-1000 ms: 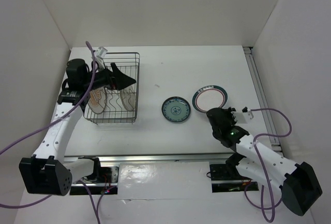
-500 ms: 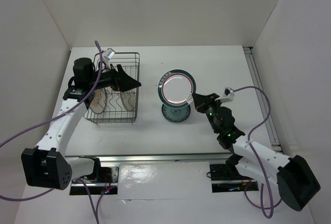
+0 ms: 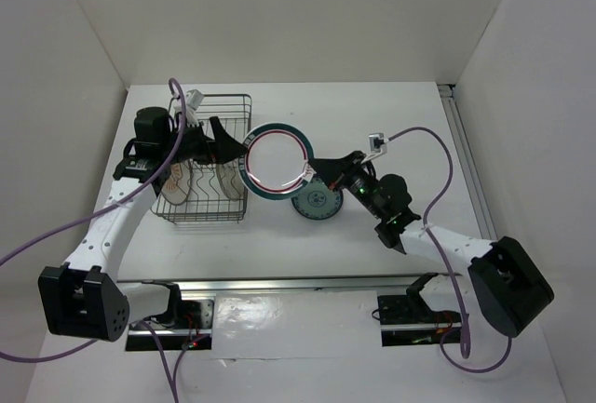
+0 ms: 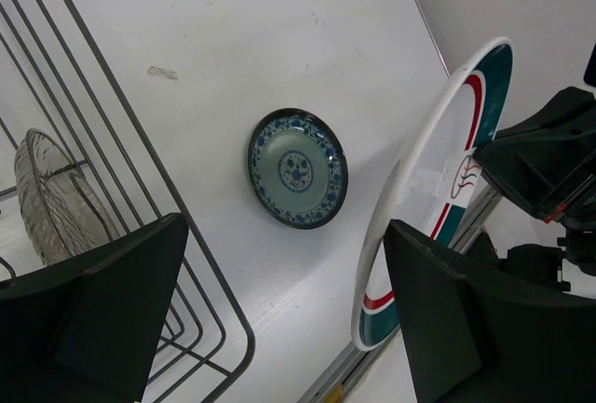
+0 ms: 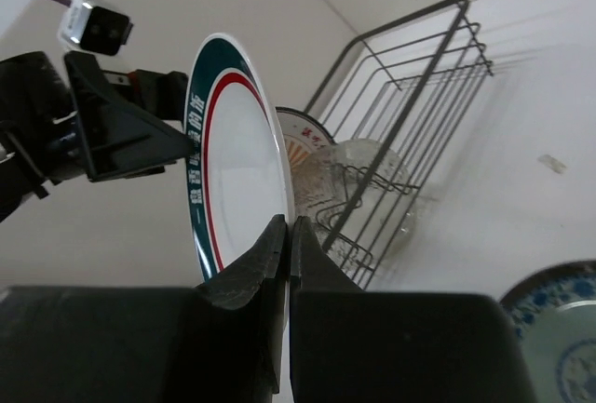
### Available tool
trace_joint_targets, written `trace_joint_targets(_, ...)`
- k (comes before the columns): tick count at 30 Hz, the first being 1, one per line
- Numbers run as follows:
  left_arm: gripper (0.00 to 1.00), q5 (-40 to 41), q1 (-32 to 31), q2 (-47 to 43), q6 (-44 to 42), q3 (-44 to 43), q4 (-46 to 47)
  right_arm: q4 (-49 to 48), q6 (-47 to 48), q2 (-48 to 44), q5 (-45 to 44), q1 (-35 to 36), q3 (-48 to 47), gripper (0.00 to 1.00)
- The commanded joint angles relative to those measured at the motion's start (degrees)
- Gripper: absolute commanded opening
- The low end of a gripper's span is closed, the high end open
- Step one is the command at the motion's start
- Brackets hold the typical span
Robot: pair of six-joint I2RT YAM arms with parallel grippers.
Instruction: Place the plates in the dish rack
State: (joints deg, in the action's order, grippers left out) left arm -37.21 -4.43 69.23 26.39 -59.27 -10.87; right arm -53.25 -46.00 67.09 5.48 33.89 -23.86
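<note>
Currently dish rack holds grey plate, sunburst plate, both standing.

Two robot arms, built alike, with smooth white shell links and black joints. The left arm and the right arm each have a bulky black block with rounded corners at the near end and a black wrist housing at the far end. A thin purple cable runs in loose loops along each arm and ends in a small white connector by the wrist. A tiny green light glows on a black joint of the right arm. The left gripper and right gripper are matte black. Their fingers are broad, flat-faced wedges that taper toward the tips.
</note>
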Motion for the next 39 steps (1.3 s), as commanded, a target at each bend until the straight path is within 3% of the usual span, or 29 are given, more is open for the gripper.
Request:
trace_joint_targets(1, 1.00, 0.56, -0.06, 0.03, -1.96, -2.08, 0.59, -10.63, -1.38, 2.16, 5.15, 0.30, -4.70, 0.00)
trace_joint_targets(8, 0.89, -3.39, -0.06, 0.03, -1.96, -2.08, 1.82, -13.88, -1.99, 7.17, 5.69, 2.06, -6.99, 0.00)
trace_joint_targets(10, 0.64, -5.23, -0.06, 0.03, -1.96, -2.08, 3.05, -14.50, -2.61, 8.06, 5.69, 2.58, -7.52, 0.00)
trace_joint_targets(13, 0.04, -4.72, -0.06, 0.55, -1.96, -2.08, 3.05, -15.30, -3.13, 9.46, 6.21, 2.59, -7.52, 0.00)
trace_joint_targets(14, 0.00, -4.71, -0.06, 0.55, -1.96, -2.08, 2.53, -15.30, -3.13, 9.46, 6.21, 2.59, -7.52, 0.00)
trace_joint_targets(17, 0.00, -5.42, -0.06, 0.55, -1.96, -2.61, 2.52, -15.30, -3.13, 9.99, 6.21, 3.11, -8.05, 0.03)
trace_joint_targets(18, 0.00, -4.72, -0.06, -0.06, -1.96, -2.61, 2.52, -14.34, -3.13, 9.99, 5.52, 3.11, -8.05, 0.16)
trace_joint_targets(20, 0.00, -0.35, -0.06, -1.99, -2.65, -2.61, 1.65, -13.72, -2.43, 9.99, 4.46, 3.72, -8.57, 0.60)
trace_joint_targets(21, 0.00, 2.47, -0.06, -3.04, -3.36, -2.61, -0.18, -12.07, -1.82, 9.99, 3.33, 3.73, -8.57, 1.00)
trace_joint_targets(25, 0.00, 26.96, -0.58, -11.21, -7.05, -2.62, -4.23, -4.16, 1.52, 6.40, 1.30, 3.73, -9.10, 1.00)
trace_joint_targets(26, 0.00, 36.93, -0.58, -14.36, -8.71, -2.61, -4.24, -3.27, 2.92, 5.78, 1.29, 4.25, -9.10, 1.00)
trace_joint_targets(29, 0.00, 52.00, -0.58, -16.32, -10.82, -2.61, -4.86, 0.86, 5.12, 4.02, 0.06, 4.26, -8.57, 1.00)
trace_joint_targets(33, 0.00, 60.39, -0.58, -16.50, -13.64, -4.10, -6.09, 6.14, 8.11, 2.96, 0.06, 4.26, -9.80, 1.00)
trace_joint_targets(39, 0.00, 64.89, -0.58, -14.48, -21.29, -0.94, -0.73, 11.15, 9.44, 2.34, 3.04, 3.64, -10.86, 1.00)
